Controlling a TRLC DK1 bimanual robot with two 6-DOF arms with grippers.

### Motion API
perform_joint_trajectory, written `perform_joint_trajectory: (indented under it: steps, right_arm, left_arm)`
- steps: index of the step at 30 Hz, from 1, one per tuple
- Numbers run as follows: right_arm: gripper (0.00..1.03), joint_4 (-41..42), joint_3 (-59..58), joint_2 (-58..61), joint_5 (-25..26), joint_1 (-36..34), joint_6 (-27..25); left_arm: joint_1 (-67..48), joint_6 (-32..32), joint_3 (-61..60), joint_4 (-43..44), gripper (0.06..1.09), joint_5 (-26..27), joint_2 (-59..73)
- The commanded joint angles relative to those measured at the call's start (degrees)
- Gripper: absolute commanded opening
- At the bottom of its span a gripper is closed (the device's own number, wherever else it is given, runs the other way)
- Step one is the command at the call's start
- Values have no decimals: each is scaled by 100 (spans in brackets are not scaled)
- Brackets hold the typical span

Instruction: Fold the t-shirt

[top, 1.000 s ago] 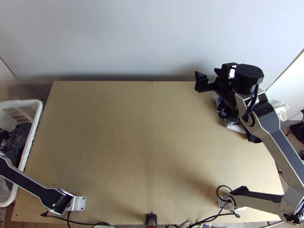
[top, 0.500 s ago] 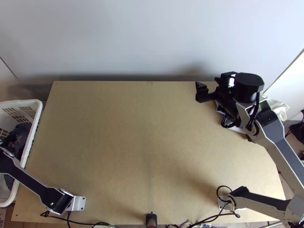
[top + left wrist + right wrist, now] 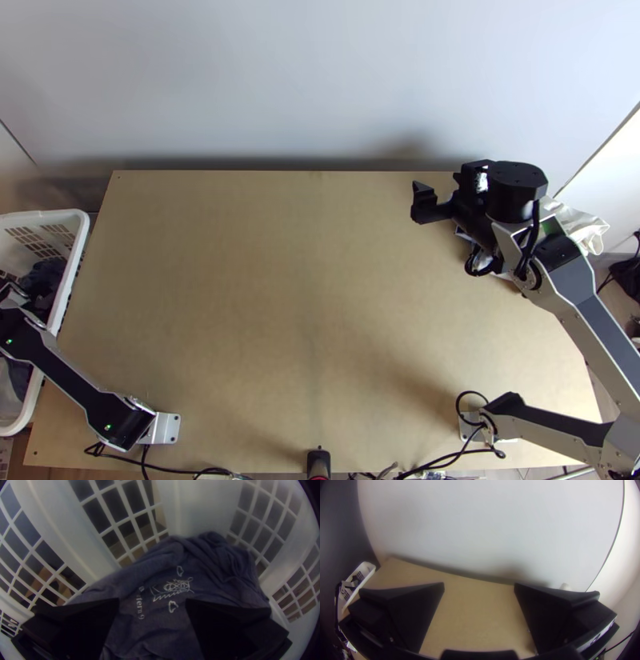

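The left gripper [image 3: 32, 304] is at the white basket in the top view, partly lost against dark cloth. In the left wrist view this gripper [image 3: 152, 600] is open above a dark blue shirt [image 3: 153, 633], its fingers apart over the cloth. The shirt [image 3: 42, 276] lies bunched inside the basket [image 3: 74, 264], with a pale print facing up. Over the table's back right part, the right gripper [image 3: 437, 182] stands open and holds nothing. Its two fingers are wide apart in the right wrist view, where the gripper [image 3: 479, 585] faces the back wall.
White cloth [image 3: 588, 230] lies at the table's back right corner, partly under the right arm. The bare wooden table [image 3: 304, 304] spreads between the arms, with a pale wall [image 3: 320, 80] along its back edge. Cables [image 3: 448, 458] run along the near edge.
The left arm has shifted at the basket, its wrist coming further into the top view. The right wrist has moved slightly toward the table's near edge, its gripper still open.
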Motion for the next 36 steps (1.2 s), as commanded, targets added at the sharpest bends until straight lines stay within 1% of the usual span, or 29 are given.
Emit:
perform_joint_trajectory:
  steps: [1,5,8,9,10,11,13,14,16,18,20,25,30,32,36]
  right_arm:
    - [97,-43,-20,22,68,15,-44]
    - [97,-34,6,48,103,42,-106]
    - [97,-34,24,57,112,59,-123]
    - [97,-43,24,57,112,68,-123]
    - [97,-43,24,57,112,77,-132]
    - [97,-34,24,57,112,86,-141]
    - [97,-34,24,57,112,86,-150]
    - [97,-34,24,66,112,86,-158]
    - [97,-34,15,74,112,86,-158]
    - [97,-25,-11,74,112,86,-158]
    - [97,-16,-47,74,112,86,-158]
    - [97,80,-170,74,112,86,-158]
    - [97,238,-345,74,112,94,-176]
    - [97,256,-354,92,112,94,-176]
    - [97,282,-354,92,112,103,-202]
  left_arm:
    - [-31,190,165,369,102,-230,399]
    - [-31,410,174,449,102,-310,505]
    - [-49,770,235,501,102,-538,698]
    - [-40,858,244,466,100,-547,751]
    - [-31,920,244,396,88,-547,795]
    - [-22,937,235,396,68,-547,812]
    - [22,929,235,405,12,-538,821]
    - [30,929,235,308,10,-538,812]
    - [48,929,235,88,9,-512,795]
    - [83,885,235,53,9,-521,742]
    - [101,656,227,35,9,-529,593]
    - [83,472,-107,-237,9,-529,-119]
    - [74,278,-125,-589,9,-494,-673]
    - [48,155,-125,-905,9,-406,-928]
    - [4,-135,-125,-1494,9,33,-1455]
